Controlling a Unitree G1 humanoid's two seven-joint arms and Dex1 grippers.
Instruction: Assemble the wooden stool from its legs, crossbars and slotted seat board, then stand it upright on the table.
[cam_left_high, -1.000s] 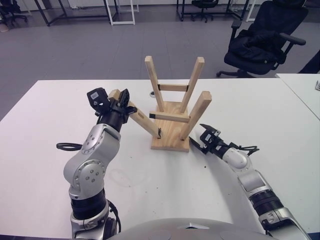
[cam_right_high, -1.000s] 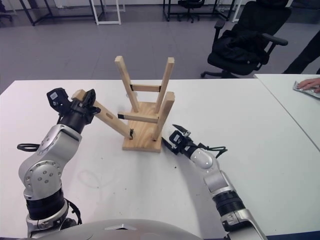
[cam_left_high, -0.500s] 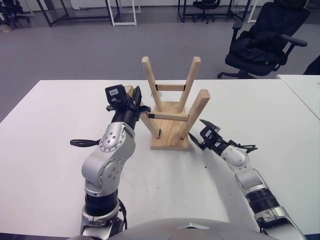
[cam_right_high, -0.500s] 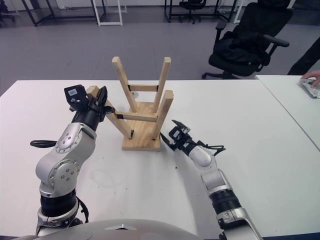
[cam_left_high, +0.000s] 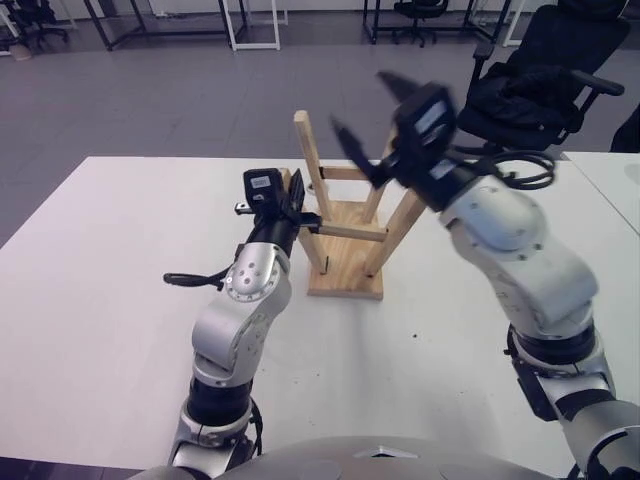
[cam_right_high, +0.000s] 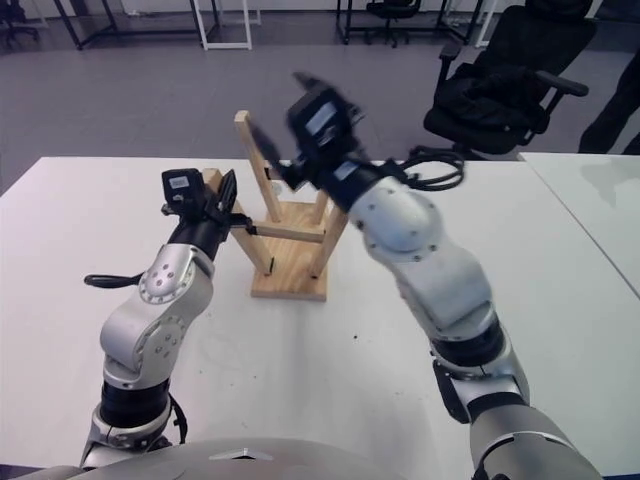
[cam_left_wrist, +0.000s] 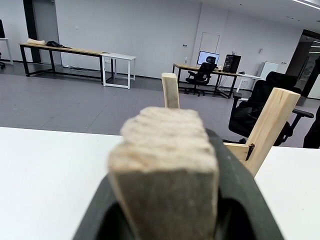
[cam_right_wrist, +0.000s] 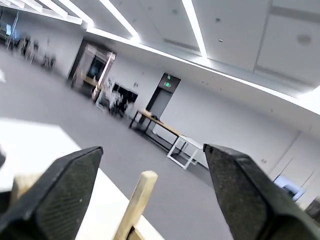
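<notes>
L gripper (cam_left_high: 288, 197): clamped on top end of near-left leg (cam_left_high: 315, 252). Black fingers (cam_left_wrist: 240, 200) press both sides of the square, rough-sawn end grain. R gripper (cam_left_high: 372, 115): raised over the stool, clear of all parts, fingers (cam_right_wrist: 240, 200) spread wide, holding nothing.

Table (cam_left_high: 90, 300): white, flat top.

Stool (cam_left_high: 345, 235): pale bare wood, mid-table, inverted. Long axis approx. vertical, legs pointing up.

Seat board (cam_left_high: 345, 283): rectangular slab lying flat on the table, forming the base.

Legs: square-section bars, 4 off. Far-left leg (cam_left_high: 310, 160) tips to robot's left at top. Far-right leg (cam_left_high: 375, 205) is partly hidden behind R gripper. Near-right leg (cam_left_high: 405, 225) tips right. Near-left leg slants up and left from the board to L gripper. Whether its lower end is fully seated cannot be told.

Crossbars: thin strips w/ dark ends. Near crossbar (cam_left_high: 345, 232) runs approx. horizontal between the near legs. Far crossbar (cam_left_high: 342, 173) joins the far legs higher up.

Dark speck (cam_left_high: 415, 337): on table, near side of stool, apart from it.
</notes>
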